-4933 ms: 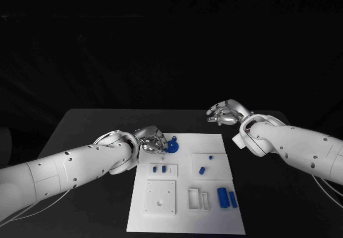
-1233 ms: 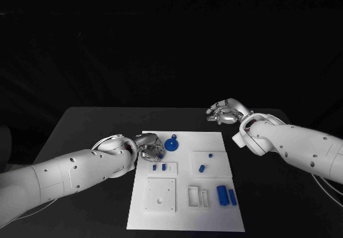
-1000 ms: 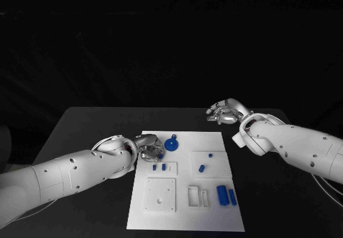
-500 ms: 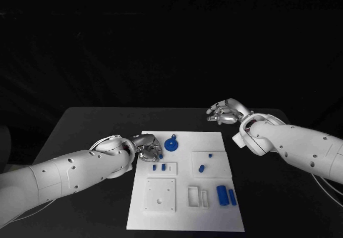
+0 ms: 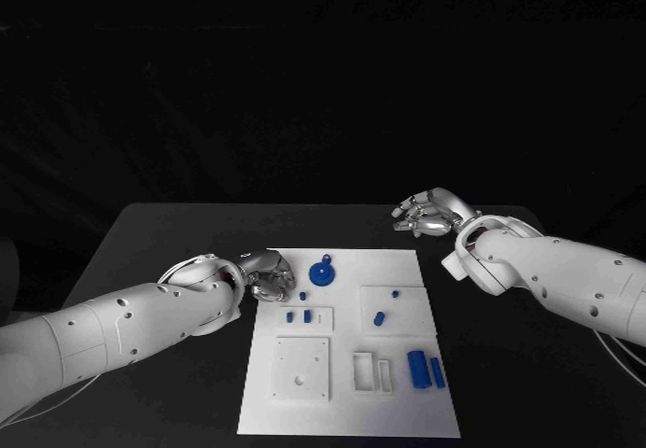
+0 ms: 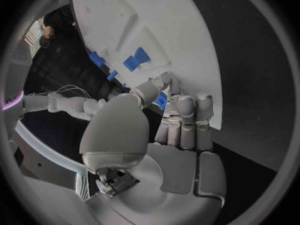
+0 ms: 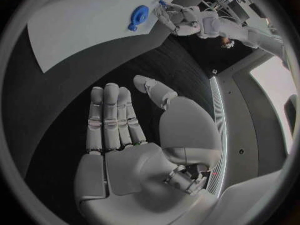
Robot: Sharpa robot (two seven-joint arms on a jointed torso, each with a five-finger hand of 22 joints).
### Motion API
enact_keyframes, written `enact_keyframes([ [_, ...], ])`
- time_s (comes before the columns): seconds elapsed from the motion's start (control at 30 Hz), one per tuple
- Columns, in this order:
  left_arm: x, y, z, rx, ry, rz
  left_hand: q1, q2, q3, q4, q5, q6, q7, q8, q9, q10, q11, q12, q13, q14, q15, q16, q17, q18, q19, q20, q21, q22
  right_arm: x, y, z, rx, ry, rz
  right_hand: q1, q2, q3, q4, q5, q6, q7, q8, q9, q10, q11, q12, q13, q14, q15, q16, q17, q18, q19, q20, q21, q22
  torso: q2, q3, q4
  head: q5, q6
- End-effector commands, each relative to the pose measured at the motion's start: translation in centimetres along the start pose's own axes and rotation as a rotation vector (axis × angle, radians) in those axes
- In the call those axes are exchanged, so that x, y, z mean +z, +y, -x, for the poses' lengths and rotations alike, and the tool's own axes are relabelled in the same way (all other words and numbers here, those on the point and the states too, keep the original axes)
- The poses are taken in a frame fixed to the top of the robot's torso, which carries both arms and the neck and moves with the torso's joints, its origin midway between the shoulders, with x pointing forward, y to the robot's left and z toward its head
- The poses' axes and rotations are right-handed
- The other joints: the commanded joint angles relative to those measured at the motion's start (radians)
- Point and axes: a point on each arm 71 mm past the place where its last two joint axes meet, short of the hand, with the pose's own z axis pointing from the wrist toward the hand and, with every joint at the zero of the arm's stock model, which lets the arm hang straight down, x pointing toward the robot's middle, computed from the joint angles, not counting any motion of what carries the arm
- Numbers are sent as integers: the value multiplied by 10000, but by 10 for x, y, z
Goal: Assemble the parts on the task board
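Observation:
The white task board (image 5: 350, 406) lies mid-table. My left hand (image 5: 267, 273) hovers at its far left edge with fingers curled in, holding nothing. Just beside it sit a round blue part (image 5: 322, 272) and a small blue piece (image 5: 303, 296). In the left wrist view my left hand (image 6: 169, 130) has thumb and fingers close together, and a bit of blue (image 6: 161, 99) shows past them on the board (image 6: 169, 30). My right hand (image 5: 431, 213) hangs over the black table beyond the board's far right corner. Its fingers (image 7: 112, 120) are stretched out and hold nothing.
Two small blue pieces (image 5: 299, 317) stand in a raised white block. Two more (image 5: 387, 308) sit on the block to its right. Two blue bars (image 5: 427, 371) lie near the board's right edge, beside a slotted block (image 5: 374, 371) and a square block (image 5: 303, 369).
My left hand has drawn back leftward and away from the small blue piece, which now lies apart from it on the board. The right hand has barely moved.

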Motion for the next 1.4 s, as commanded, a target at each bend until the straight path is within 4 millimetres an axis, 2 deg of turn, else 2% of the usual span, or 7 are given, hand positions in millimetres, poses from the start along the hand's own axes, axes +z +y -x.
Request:
enact_keyframes([
  [0.03, -1, 2, 8, -1160, -740, 64, 133, 46, 82, -10, -21, -8, 69, 18, 15, -70, 75, -54, 15, -35, 61, 50, -20, 474, -2, -314, -41, 14, -3, -2, -3, -247, 707, -9, 73, 66, 15, -44, -157, -28, 74, -33, 25, -23, 7, -596, -377, -122, 24, -85, -68, 141, -130, 23, -81, 190, -1, -3, 3, -11, 32],
  [0.23, -7, 10, 26, -3604, -1474, 366, 177, 141, 155, 25, 51, 85, 168, 101, 51, -126, 118, -103, 20, -56, 103, -5, -69, 471, -27, -269, -86, -5, -12, -7, -4, -1257, 1848, -45, 73, 149, 73, -59, -499, 1, 110, 25, 74, -107, 147, -2556, -1528, 130, 152, -297, -289, 141, 56, -39, -179, 127, -15, 7, 10, -95, 160],
  [0.4, -15, 14, 42, -5688, -1915, 270, 111, 233, 154, 25, 895, 154, 136, 187, 98, 1, 62, -52, 86, 107, 48, -31, -125, 497, 102, -303, -66, -26, -20, -11, -2, -2594, 2300, 91, 265, 164, -114, -69, -867, 74, 82, 121, 140, 899, 207, -4841, -2860, 906, 71, -109, -236, 141, 790, -386, 54, 131, -33, 9, -7, -161, 243],
  [0.7, -31, 2, 60, -8241, -2058, -783, -338, 278, 38, 77, 186, 97, 143, 276, 166, -261, 244, -211, 112, -723, 248, -1452, -804, 223, -688, -62, -1049, -467, -42, -6, -12, -5065, 2566, 701, 780, -34, -8, -68, -1516, 254, -15, 190, 143, 1543, 151, -5912, -3220, 1396, -5, 56, -74, 141, 1287, -606, 235, 161, -10, 1, -2, -301, 309],
  [0.97, -36, -11, 59, -9396, -1767, -966, -511, 331, 257, -129, 836, -279, 240, 290, 246, -1123, 821, -826, -233, -2452, 1508, -5680, -2502, -350, -2821, 1066, -3438, -1506, -55, 6, -40, -6837, 2646, 1245, 1016, -660, 1071, 324, -3527, 397, -41, 142, -2, 1612, 334, -6997, -3943, 1480, 171, -42, -38, 141, 1415, -588, 163, 133, -11, -16, 11, -318, 304],
  [1.17, -37, -19, 57, -9569, -1677, -1152, -496, 344, 96, -133, 712, -381, 279, 326, 262, -1188, 886, -981, -473, -2877, 1972, -7112, -2763, -830, -4474, 1562, -4302, -1562, -58, 8, -53, -7691, 2604, 1349, 1176, -1079, 1614, 647, -3851, 436, -36, 104, -139, 1941, 305, -7255, -4175, 1599, 137, -64, -14, 141, 1522, -636, 184, 151, -1, -31, 29, -293, 248],
  [1.4, -38, -20, 57, -9582, -1760, -1285, -443, 347, 58, -84, 728, -409, 293, 348, 262, -1193, 905, -1034, -594, -3423, 2300, -7893, -2951, -677, -4664, 1866, -4470, -1555, -60, 5, -68, -8116, 2641, 1332, 1243, -1313, 1967, 851, -3896, 488, -51, 105, -222, 2056, 331, -7458, -4336, 1634, 171, -100, -1, 141, 1459, -626, 163, 178, 2, -30, 23, -260, 193],
])
